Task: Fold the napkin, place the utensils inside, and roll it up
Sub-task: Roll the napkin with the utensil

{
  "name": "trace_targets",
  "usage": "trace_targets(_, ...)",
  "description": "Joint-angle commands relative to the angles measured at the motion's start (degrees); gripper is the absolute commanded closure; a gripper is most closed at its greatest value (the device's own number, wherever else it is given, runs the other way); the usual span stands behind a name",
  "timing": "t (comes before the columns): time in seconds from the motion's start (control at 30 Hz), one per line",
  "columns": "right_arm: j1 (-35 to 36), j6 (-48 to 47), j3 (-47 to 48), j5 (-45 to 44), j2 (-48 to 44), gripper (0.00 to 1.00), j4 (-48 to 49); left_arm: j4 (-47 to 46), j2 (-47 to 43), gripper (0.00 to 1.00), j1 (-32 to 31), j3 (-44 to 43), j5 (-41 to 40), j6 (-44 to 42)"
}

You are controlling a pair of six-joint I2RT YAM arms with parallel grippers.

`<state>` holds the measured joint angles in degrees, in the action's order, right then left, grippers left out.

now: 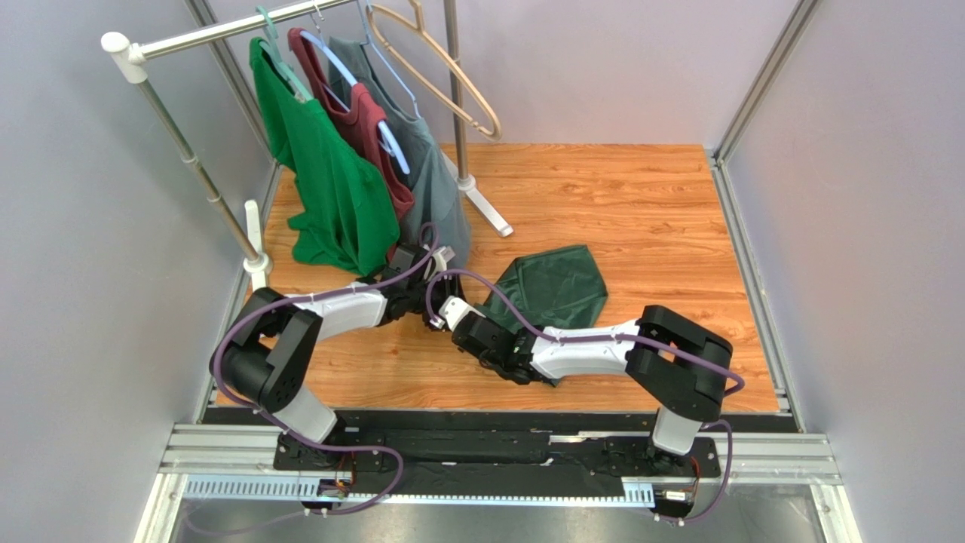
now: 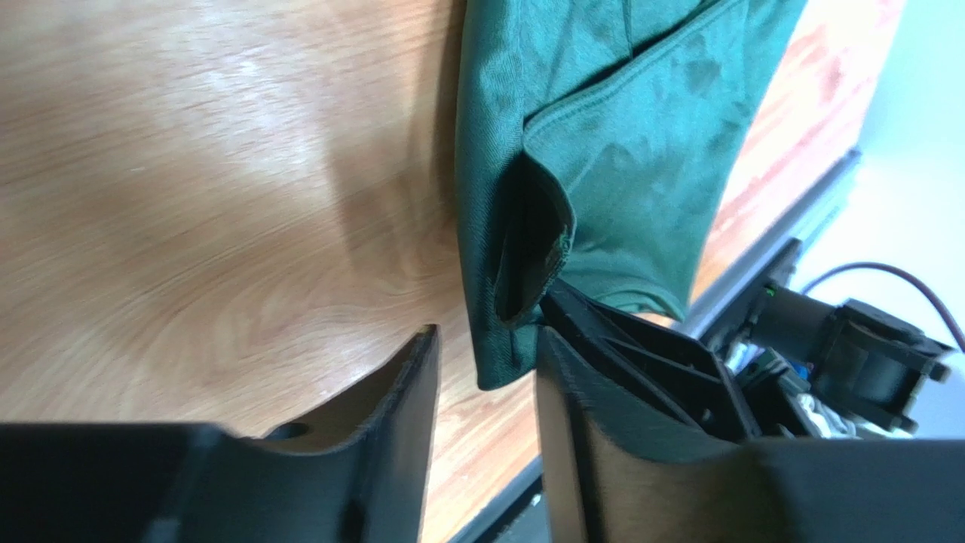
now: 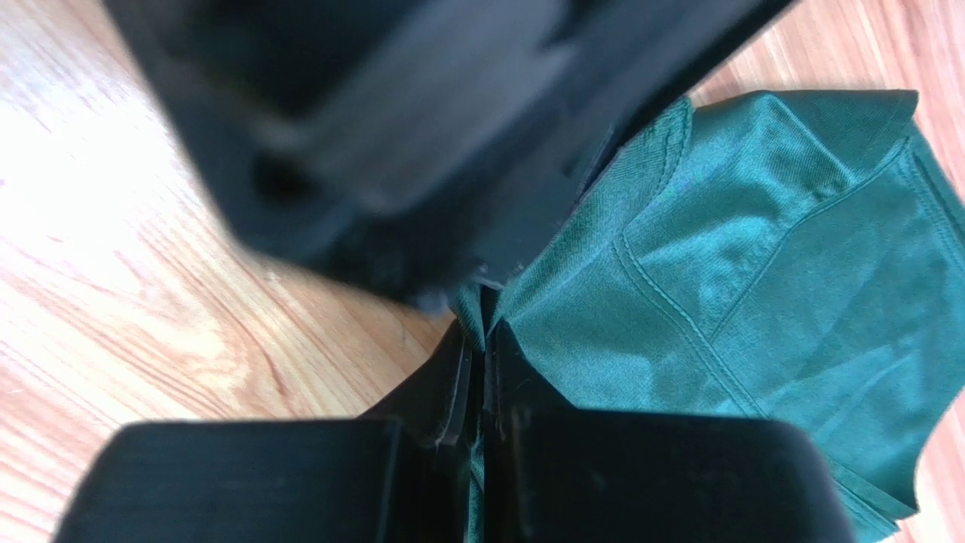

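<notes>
We see the napkin (image 1: 552, 289) on the table (image 1: 646, 204), clothes rack (image 1: 185, 147) behind it leftward, left tool (image 2: 487, 351) and right tool (image 3: 481, 373) at its near left corner.

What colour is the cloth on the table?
The napkin is plain dark green; the right wrist view shows it best.

Left fingers (image 2: 385, 419) parted; right fingers (image 3: 634, 487) pressed tightly together.
</notes>
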<state>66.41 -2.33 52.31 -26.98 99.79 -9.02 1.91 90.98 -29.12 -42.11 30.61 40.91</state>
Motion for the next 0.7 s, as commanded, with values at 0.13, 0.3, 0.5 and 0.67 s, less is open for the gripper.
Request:
trace_targets(0.13, -2.9, 1.6, -0.5, 10.3, 0.1, 1.0, -6.6, -1.2, -6.4, 0.44, 0.7, 2.0, -5.6, -1.2)
trace_targets(0.3, -4.4, 1.8, -0.4, 14.9, 0.0, 1.0, -7.6, -1.6, -8.3, 0.43, 2.1, 4.1, -9.1, -0.6)
trace_targets(0.5, -7.6, 2.0, -0.4, 22.1, -0.4, 1.0, -8.3, -4.5, -12.9, 0.4, 3.8, 8.4, -13.9, -0.4)
trace_targets(0.67, -10.5, 2.0, -0.2, 29.2, -0.4, 1.0, -8.6, -10.4, -16.5, 0.4, 3.9, 12.9, -15.7, -1.2)
